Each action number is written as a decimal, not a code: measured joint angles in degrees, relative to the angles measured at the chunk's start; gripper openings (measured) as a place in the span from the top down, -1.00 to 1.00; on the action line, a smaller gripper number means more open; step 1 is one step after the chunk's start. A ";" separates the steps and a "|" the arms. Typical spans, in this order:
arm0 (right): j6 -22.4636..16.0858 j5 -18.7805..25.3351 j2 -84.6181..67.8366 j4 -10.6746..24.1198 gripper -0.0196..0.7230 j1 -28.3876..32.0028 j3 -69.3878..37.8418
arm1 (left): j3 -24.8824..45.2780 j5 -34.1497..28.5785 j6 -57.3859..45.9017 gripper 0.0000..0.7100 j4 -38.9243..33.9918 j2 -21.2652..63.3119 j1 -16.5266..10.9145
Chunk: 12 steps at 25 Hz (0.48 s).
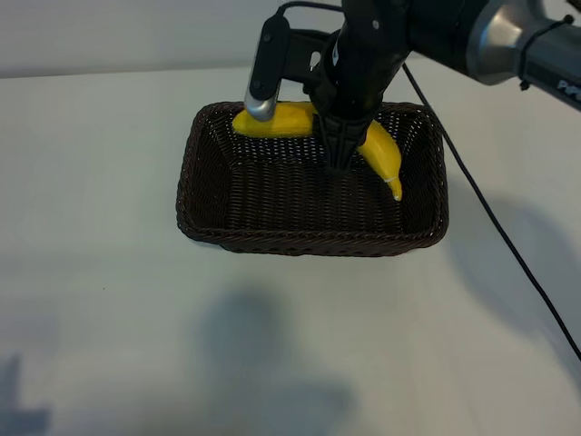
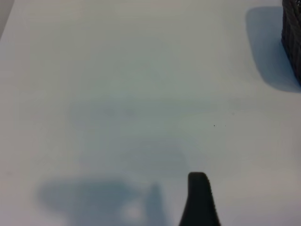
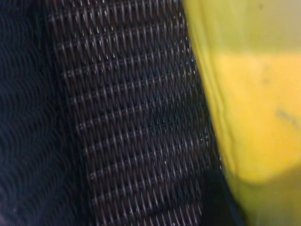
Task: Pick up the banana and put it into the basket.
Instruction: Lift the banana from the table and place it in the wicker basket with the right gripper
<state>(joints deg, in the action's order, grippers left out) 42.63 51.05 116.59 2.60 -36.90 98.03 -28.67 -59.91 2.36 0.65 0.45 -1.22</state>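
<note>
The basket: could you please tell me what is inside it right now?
Nothing yet: the banana is above the basket, over its far side, with the right gripper closed on the banana's middle. The gripper covers that middle part.

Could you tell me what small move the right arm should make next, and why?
Probably lower the right gripper into the basket before the release. The banana is clamped between its fingers and is still held high above the basket, near the far wall, so it seems too early to let go.

Lab-type test bench: bare white table, robot arm, trailing cable.
</note>
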 joint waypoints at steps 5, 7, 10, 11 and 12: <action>-0.17 -3.85 4.06 0.05 -0.19 0.00 0.00 | 0.00 0.00 0.00 -0.54 0.00 0.00 0.00; -0.35 -5.00 5.61 0.09 -0.19 0.00 0.05 | 0.00 0.00 0.00 -0.54 0.00 0.00 0.00; -0.37 -5.82 7.42 0.11 -0.19 0.00 0.05 | 0.00 0.00 0.00 -0.54 0.00 0.00 0.00; -0.37 -5.93 7.77 0.17 -0.19 0.00 0.05 | 0.00 0.00 0.00 -0.54 0.00 0.00 0.00; -0.37 -5.93 7.82 0.23 -0.19 0.00 0.05 | 0.00 0.00 0.00 -0.54 0.00 0.00 0.00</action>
<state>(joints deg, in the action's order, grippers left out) 42.26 45.11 124.41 2.83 -36.90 98.08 -28.67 -59.91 2.36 0.65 0.45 -1.22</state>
